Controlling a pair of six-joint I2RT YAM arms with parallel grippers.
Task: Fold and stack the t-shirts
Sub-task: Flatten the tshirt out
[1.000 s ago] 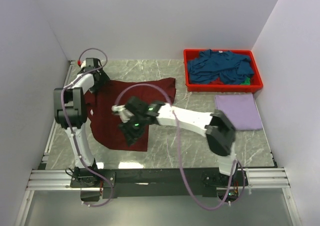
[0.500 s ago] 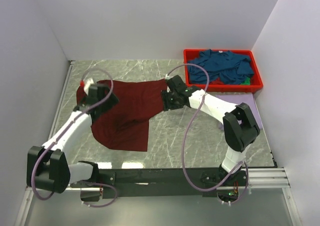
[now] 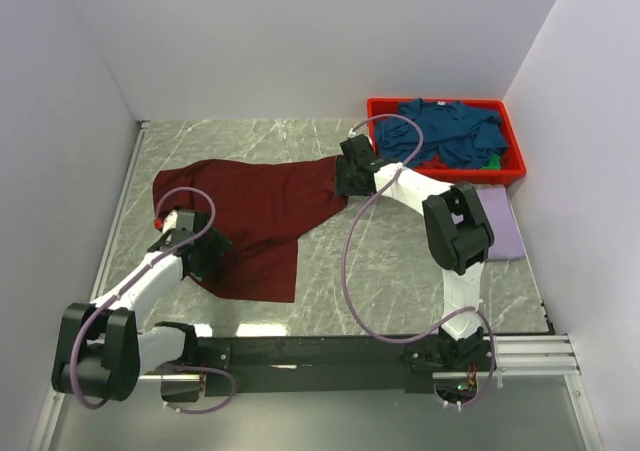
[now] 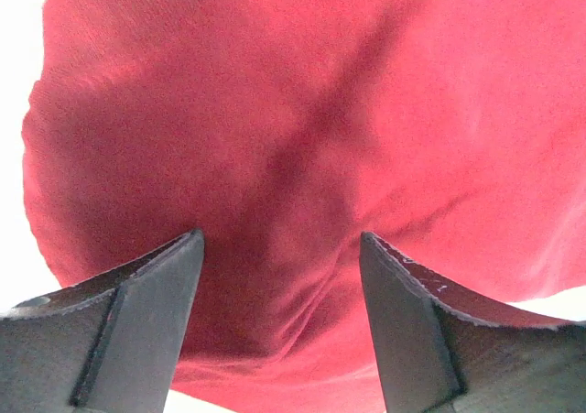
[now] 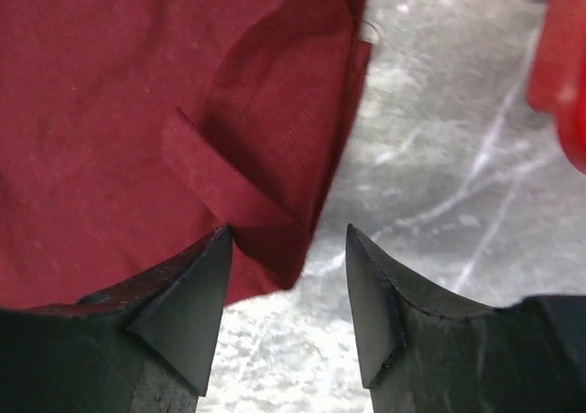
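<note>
The dark maroon t-shirt (image 3: 255,216) lies spread on the marble table, wide at the left and narrowing to its right corner. My left gripper (image 3: 200,254) is open over the shirt's lower left edge; the left wrist view shows red cloth (image 4: 302,157) between the spread fingers, not pinched. My right gripper (image 3: 350,178) is open at the shirt's right corner; the right wrist view shows that folded corner (image 5: 265,221) lying just ahead of the jaws. Teal-blue shirts (image 3: 445,131) are heaped in the bin. A folded pale lavender shirt (image 3: 498,226) lies at the right.
The red plastic bin (image 3: 512,174) stands at the back right, close to my right arm. Walls close off the table on the left, back and right. The metal rail (image 3: 320,356) runs along the near edge.
The left arm swung from the far left corner to the shirt's near left edge. The right gripper moved from the shirt's middle to its right corner. The shirt now lies spread wider.
</note>
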